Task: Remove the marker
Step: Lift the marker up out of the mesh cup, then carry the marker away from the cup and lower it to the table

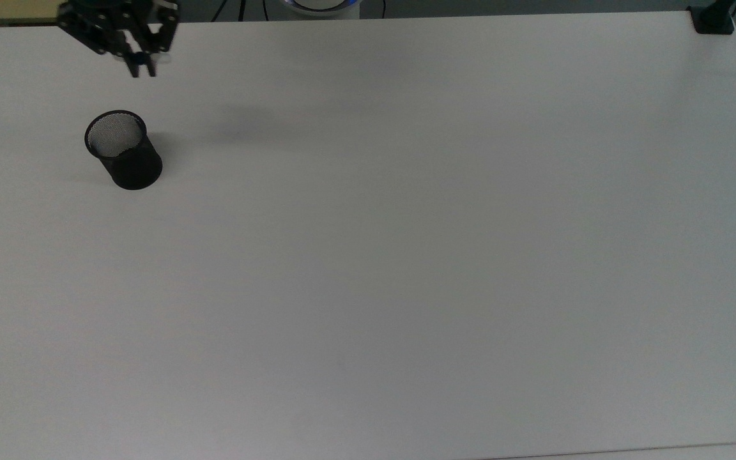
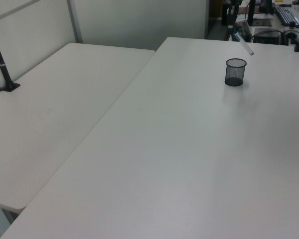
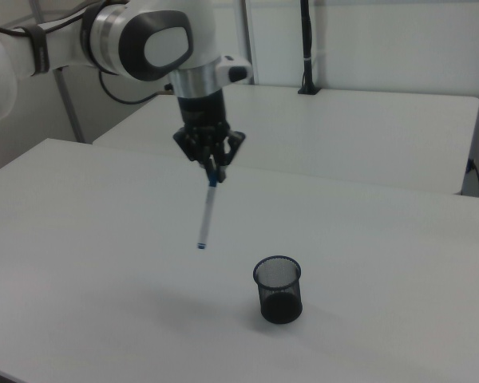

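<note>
My gripper [image 3: 212, 173] hangs high above the white table [image 3: 104, 239] with its fingers shut on the blue-capped top of the marker [image 3: 206, 215]. The slim white marker dangles free in the air, slightly tilted, its small blue end lowest. It hangs up and to the right view's left of the black mesh cup [image 3: 278, 289], well apart from it. In the top view the gripper [image 1: 140, 66] is near the table's far edge, behind the upright cup [image 1: 122, 151]. In the left view the marker [image 2: 244, 45] slants just above and behind the cup [image 2: 234, 71].
A second white table [image 2: 50, 104] adjoins on the left view's left, with a black clamp post [image 2: 4, 67] on it. Another black clamp [image 1: 713, 19] sits at the top view's far right corner. The wide tabletop [image 1: 406, 255] stretches toward the top view's right.
</note>
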### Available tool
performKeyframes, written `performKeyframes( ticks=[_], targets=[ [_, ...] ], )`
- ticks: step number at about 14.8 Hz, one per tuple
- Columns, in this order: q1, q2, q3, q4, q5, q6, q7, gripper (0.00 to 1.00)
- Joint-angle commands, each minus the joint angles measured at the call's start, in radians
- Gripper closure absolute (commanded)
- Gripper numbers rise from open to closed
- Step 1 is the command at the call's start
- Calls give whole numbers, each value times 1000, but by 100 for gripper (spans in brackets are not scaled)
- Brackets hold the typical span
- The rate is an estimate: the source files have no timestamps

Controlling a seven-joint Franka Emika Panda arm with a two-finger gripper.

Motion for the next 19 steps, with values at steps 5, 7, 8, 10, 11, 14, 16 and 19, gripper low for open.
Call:
performKeyframes(
  ticks=[5, 7, 8, 10, 11, 14, 16, 19],
  targets=[
    [79, 145, 115, -67, 15, 36, 240, 100],
    [105, 185, 115, -97, 12, 117, 289, 100],
    [117, 200, 115, -114, 5, 165, 315, 100],
    [140, 237, 115, -149, -11, 263, 342, 100],
    [145, 255, 115, -162, -27, 309, 353, 100],
    [149, 297, 115, -165, -57, 366, 355, 100],
    [151, 314, 115, -185, -58, 438, 376, 100],
    [151, 335, 115, -186, -63, 478, 378, 95]
  ],
)
